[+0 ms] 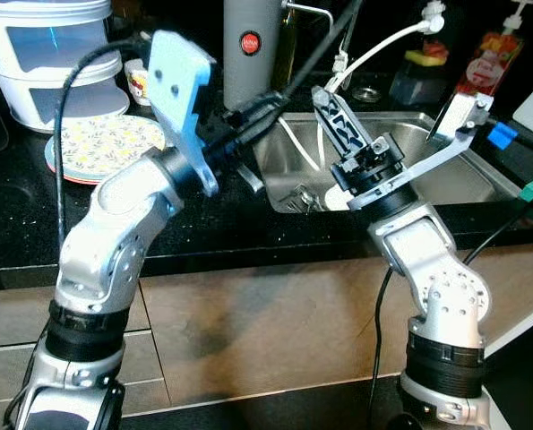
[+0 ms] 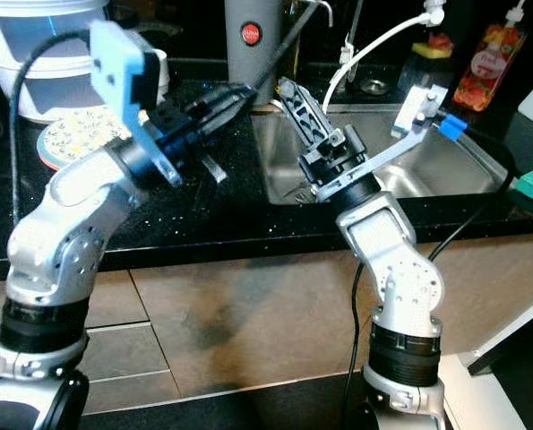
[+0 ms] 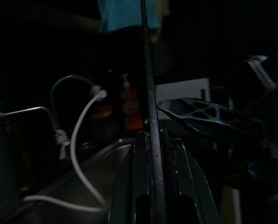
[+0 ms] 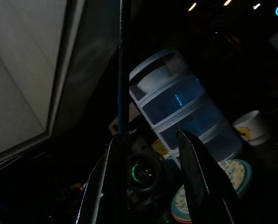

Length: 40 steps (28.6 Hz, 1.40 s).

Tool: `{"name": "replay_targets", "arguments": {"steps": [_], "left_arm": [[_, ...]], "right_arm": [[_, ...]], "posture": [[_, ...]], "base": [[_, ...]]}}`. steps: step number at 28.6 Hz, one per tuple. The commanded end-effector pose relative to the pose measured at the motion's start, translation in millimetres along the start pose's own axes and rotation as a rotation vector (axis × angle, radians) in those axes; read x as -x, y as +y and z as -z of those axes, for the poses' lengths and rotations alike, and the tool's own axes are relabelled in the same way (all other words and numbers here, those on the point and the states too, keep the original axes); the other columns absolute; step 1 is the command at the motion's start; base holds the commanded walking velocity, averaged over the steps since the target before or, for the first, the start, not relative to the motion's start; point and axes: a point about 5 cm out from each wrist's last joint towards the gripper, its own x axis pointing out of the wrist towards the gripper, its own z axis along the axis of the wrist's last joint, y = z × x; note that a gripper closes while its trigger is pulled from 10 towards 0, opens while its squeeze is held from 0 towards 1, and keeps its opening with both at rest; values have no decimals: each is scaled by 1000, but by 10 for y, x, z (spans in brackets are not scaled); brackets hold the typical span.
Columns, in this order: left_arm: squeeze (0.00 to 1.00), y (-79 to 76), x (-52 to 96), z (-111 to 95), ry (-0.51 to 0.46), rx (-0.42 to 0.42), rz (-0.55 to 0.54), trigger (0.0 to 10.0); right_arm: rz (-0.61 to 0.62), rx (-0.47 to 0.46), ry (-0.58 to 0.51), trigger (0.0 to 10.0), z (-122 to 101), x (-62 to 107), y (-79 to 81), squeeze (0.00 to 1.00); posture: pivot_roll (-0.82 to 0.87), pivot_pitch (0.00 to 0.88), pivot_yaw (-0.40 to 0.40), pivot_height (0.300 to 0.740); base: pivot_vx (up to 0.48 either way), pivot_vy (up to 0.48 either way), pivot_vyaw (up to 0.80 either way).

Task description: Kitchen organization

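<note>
Left hand grips a thin black rod over the steel sink; right hand is open beside it, above the sink too.

Head views: evenly lit, sharp, soft shadows under the counter. Wrist views: very dark, foreground blurred.

Silver arms, black joints, blue wrist plate.

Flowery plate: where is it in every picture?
Left eye view: flowery plate at upper left, on the black counter.
Right eye view: upper left again.
Right wrist view: at the container's foot.
Left wrist view: too dark to find.
Landmark: the white stacked container beside it.
</note>
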Motion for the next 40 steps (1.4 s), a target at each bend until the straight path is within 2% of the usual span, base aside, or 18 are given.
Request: {"name": "replay_targets", "arguments": {"steps": [1, 8, 18, 19, 21, 22, 31, 32, 33, 34, 36, 37, 38, 39, 40], "left_arm": [[0, -52, 23, 27, 16, -4, 38, 10000], [0, -130, 39, 99, 45, 4, 80, 10000], [0, -137, 62, 115, 61, 20, 95, 10000], [0, -141, 67, 120, 63, 20, 97, 10000], [0, -142, 69, 123, 64, 20, 97, 10000], [0, -139, 70, 124, 64, 19, 96, 10000], [0, -82, 36, 135, 70, 2, 37, 10000], [1000, -58, 27, 129, 63, 20, 16, 10000], [1000, -38, 23, 121, 58, 27, 0, 10000], [1000, -15, 20, 113, 55, 26, -20, 10000], [1000, -15, 20, 113, 55, 26, -20, 10000], [1000, 27, 21, 105, 52, 39, -53, 10000], [0, 77, 38, 66, 31, 50, -80, 10000], [0, 77, 38, 66, 31, 50, -80, 10000], [0, 127, 58, 38, 10, 67, -104, 10000]], "right_arm": [[-27, 2, 4, 10000, -7, 7, 51, 0], [-39, 18, 10, 10000, -7, 2, 74, 0], [-49, 31, 11, 10000, -16, 7, 89, 0], [-48, 33, 9, 941, -18, 7, 88, 0], [-46, 34, 7, 941, -20, 7, 87, 0], [-39, 36, 4, 0, -22, 6, 78, 0], [-25, 35, -11, 0, -40, 9, 51, 0], [-17, 38, -10, 0, -38, 8, 38, 0], [-4, 43, -7, 0, -34, 6, 19, 0], [11, 49, -3, 7451, -29, 4, -4, 0], [11, 49, -3, 7451, -29, 4, -4, 0], [38, 79, 8, 10000, -17, 2, -50, 0], [115, 129, 22, 10000, 11, -10, -181, 0], [115, 129, 22, 10000, 11, -10, -181, 0], [185, 168, 30, 10000, 32, -18, -310, 0]], "posture": [[62, 17, -76, 740], [61, 17, -75, 740], [62, 16, -72, 740], [63, 16, -72, 740], [63, 16, -72, 740], [63, 16, -72, 740], [64, 17, -71, 740], [64, 17, -71, 740], [64, 17, -71, 740], [64, 17, -71, 740], [64, 17, -71, 740], [67, 16, -74, 740], [67, 16, -74, 740], [67, 16, -74, 740], [66, 12, -72, 740]], "base": [[0, 0, 0], [0, 0, 0], [0, 0, 0], [0, 0, 0], [0, 0, 0], [0, 0, 0], [0, 0, 0], [0, 0, 0], [0, 0, 0], [0, 0, 0], [0, 0, 0], [0, 0, 0], [0, 0, 0], [0, 0, 0], [0, 0, 0]]}}
